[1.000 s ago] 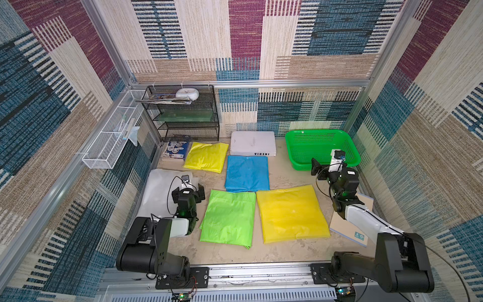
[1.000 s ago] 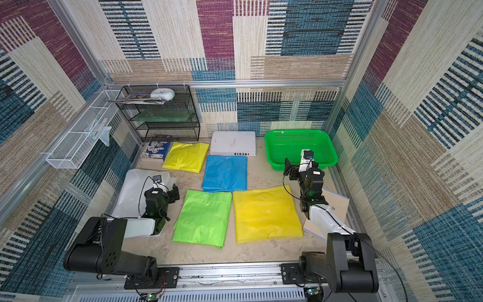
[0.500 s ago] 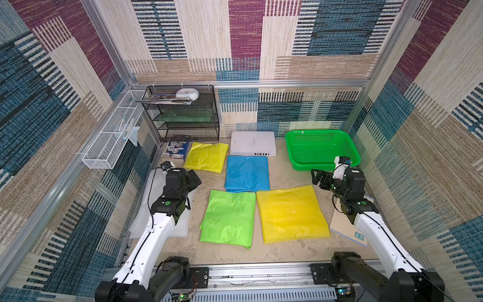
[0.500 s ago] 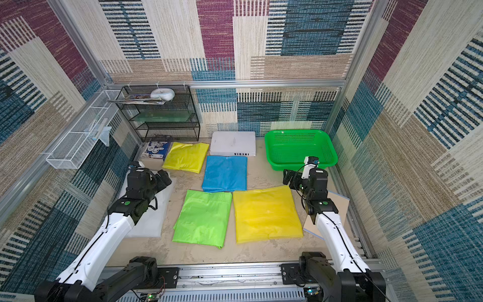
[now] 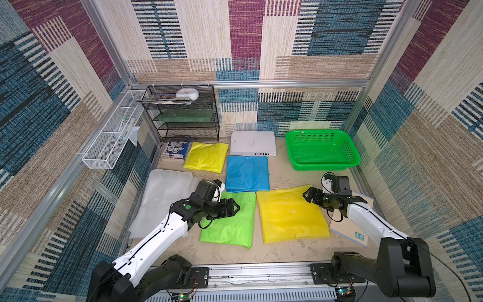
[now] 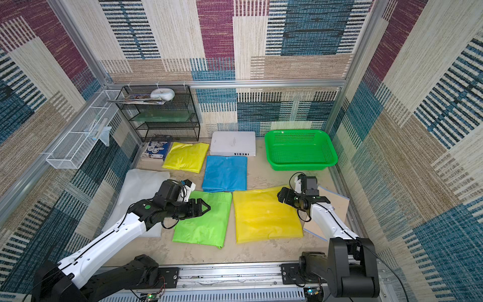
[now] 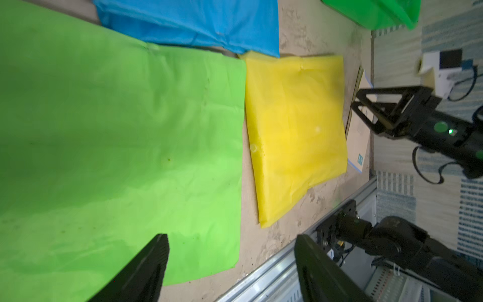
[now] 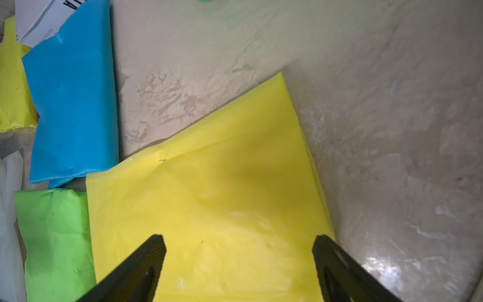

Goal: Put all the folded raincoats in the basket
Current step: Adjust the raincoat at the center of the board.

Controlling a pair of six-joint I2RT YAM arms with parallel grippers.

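Note:
Several folded raincoats lie flat on the floor: a lime green one (image 5: 232, 224), a large yellow one (image 5: 290, 214), a blue one (image 5: 247, 174), a small yellow one (image 5: 206, 157) and a translucent white one (image 5: 162, 193). The bright green basket (image 5: 324, 164) stands at the back right with nothing in it. My left gripper (image 5: 235, 208) hovers open above the lime green raincoat (image 7: 117, 130), holding nothing. My right gripper (image 5: 306, 194) hangs open over the large yellow raincoat's (image 8: 209, 209) far right corner, nothing between its fingers.
A white box (image 5: 253, 143) sits behind the blue raincoat. A black mesh rack (image 5: 183, 115) and a book (image 5: 176, 149) fill the back left. A white wire basket (image 5: 112, 141) hangs on the left wall. A flat board (image 5: 350, 227) lies under my right arm.
My left arm has unfolded and reached inward. The left gripper swung from the white raincoat over the lime green one. The right gripper came down over the yellow raincoat's corner.

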